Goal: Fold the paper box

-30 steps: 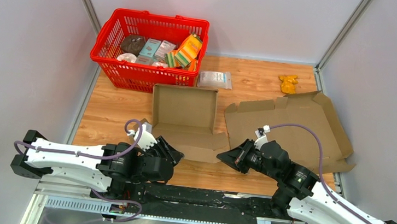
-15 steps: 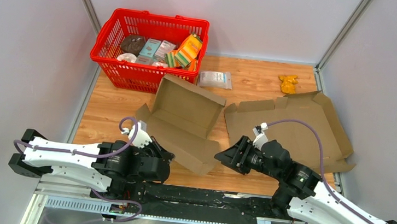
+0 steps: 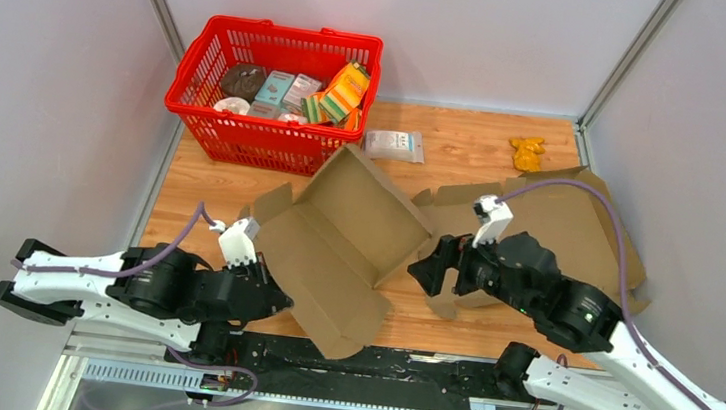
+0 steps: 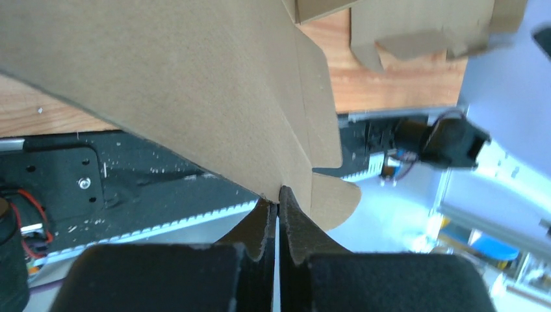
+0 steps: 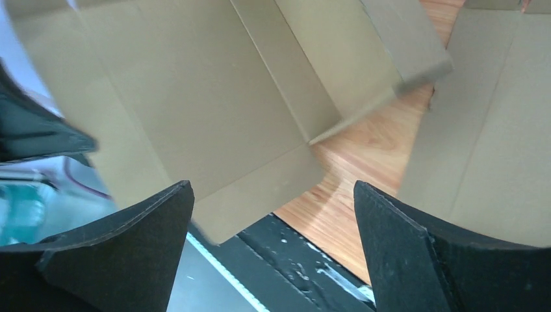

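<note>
The brown paper box lies diagonally across the table, partly folded, with its side walls raised and its near flap over the table's front edge. My left gripper is shut on the box's near-left edge. In the left wrist view the left gripper pinches a thin cardboard edge of the box. My right gripper hovers open just right of the box, holding nothing. In the right wrist view the right gripper has its jaws wide apart, with the box's inside ahead of it.
A second, flat cardboard blank lies at the right under my right arm. A red basket of groceries stands at the back left, with a white packet and a yellow toy to its right. Grey walls close both sides.
My left gripper shut on the box's edge and pulled it left and nearer, swinging the box to a diagonal. My right gripper let go of the box, opened wide and rose.
</note>
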